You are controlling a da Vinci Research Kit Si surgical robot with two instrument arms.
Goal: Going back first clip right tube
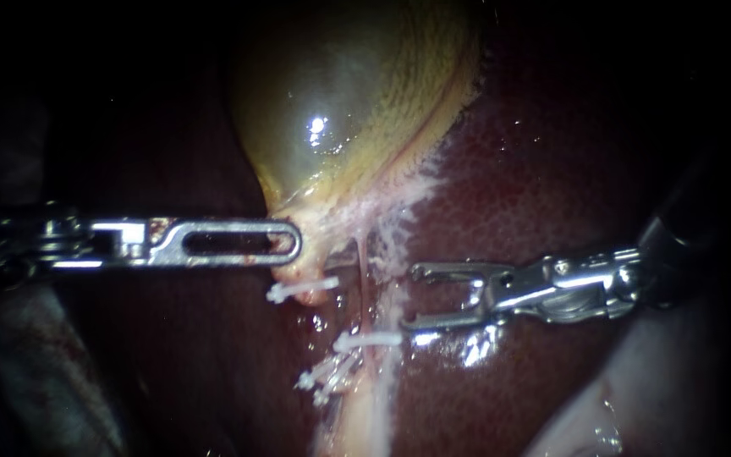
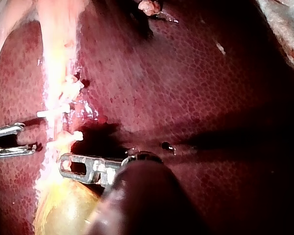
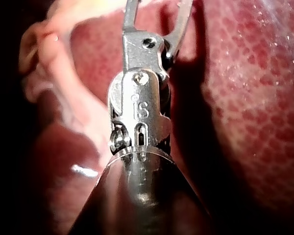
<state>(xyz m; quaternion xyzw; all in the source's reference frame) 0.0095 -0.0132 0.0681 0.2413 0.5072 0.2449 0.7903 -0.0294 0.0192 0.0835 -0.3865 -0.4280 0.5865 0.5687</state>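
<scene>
Two jaws of my right instrument point(image 1: 416, 297) stand spread just beside a white clip point(image 1: 367, 340) on the thin tube point(image 1: 363, 269). That clip is out of its own wrist view. Farther off, my left instrument point(image 1: 289, 244) pinches the gallbladder point(image 1: 340, 93) neck against the liver point(image 1: 552, 152).

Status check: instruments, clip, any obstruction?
Left instrument shut on gallbladder. Right instrument open, empty, beside right tube. Clip on it. Nothing between.

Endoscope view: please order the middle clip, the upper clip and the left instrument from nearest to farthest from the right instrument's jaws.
1. Middle clip, just left of the right instrument, by its lower jaw.
2. Upper clip, farther left, higher.
3. Left instrument, farthest left.
</scene>
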